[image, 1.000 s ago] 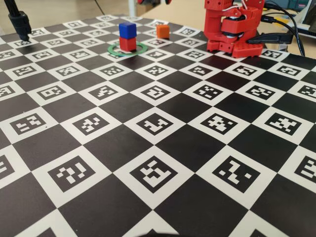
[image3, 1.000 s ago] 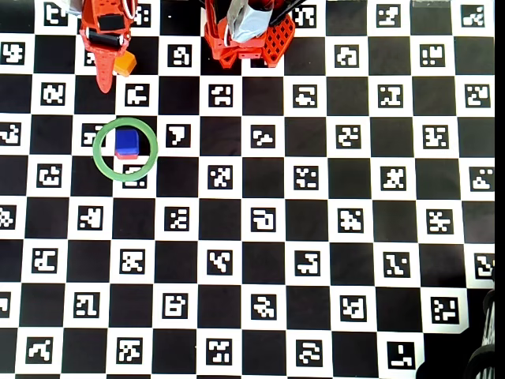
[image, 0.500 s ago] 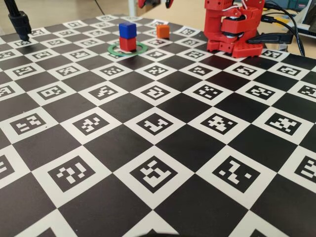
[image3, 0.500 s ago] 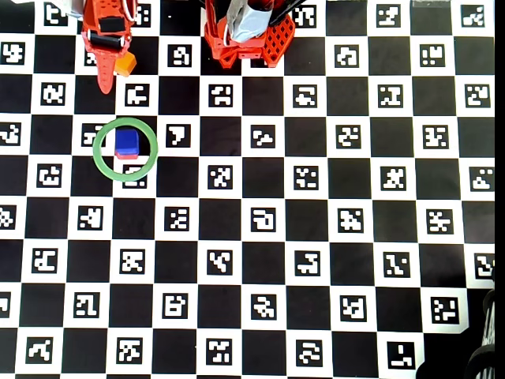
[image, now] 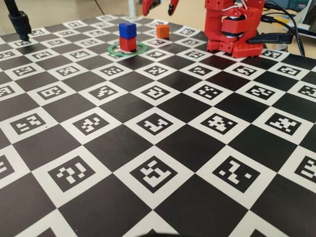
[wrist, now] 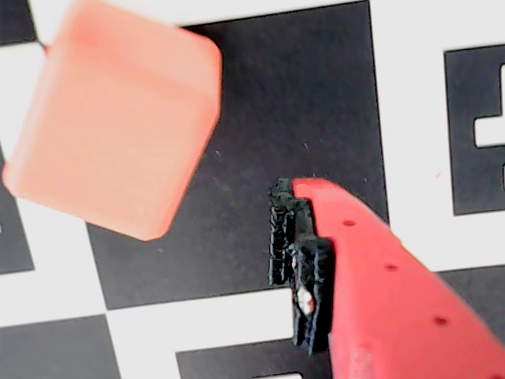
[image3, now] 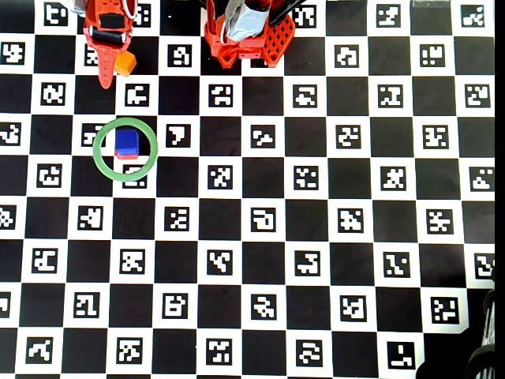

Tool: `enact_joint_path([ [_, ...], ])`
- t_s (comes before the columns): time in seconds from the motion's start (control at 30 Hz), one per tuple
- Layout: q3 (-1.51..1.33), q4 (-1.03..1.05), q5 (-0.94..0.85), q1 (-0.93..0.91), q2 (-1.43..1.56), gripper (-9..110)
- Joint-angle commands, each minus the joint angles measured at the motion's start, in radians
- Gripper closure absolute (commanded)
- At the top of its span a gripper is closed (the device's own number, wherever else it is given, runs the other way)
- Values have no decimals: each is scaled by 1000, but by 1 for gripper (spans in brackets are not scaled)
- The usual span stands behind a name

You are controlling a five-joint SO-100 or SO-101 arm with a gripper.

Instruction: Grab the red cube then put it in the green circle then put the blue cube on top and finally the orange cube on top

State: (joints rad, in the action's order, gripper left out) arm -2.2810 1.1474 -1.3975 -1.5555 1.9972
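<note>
Two stages done — the blue cube [image: 127, 29] sits on the red cube [image: 128, 43] inside the green circle [image: 112, 50]. The orange cube [image: 163, 30] remains on the board, a short way from the stack. The gripper [image: 158, 6] hangs above it, jaws spread, holding nothing.

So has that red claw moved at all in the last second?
Yes. In the fixed view the gripper has dropped further into the picture, toward the orange cube, which sits untouched.

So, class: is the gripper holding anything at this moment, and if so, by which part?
Nothing is held. The gripper hangs open above the orange cube, which sits on the board untouched; in the wrist view a fingertip is clear of the cube.
</note>
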Motion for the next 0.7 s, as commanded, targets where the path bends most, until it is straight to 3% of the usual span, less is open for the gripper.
enact_joint_path([
  [0.0,-14,-38,-12,-15,14,56],
  [0.67,-133,-258,-6,-17,-66,56],
])
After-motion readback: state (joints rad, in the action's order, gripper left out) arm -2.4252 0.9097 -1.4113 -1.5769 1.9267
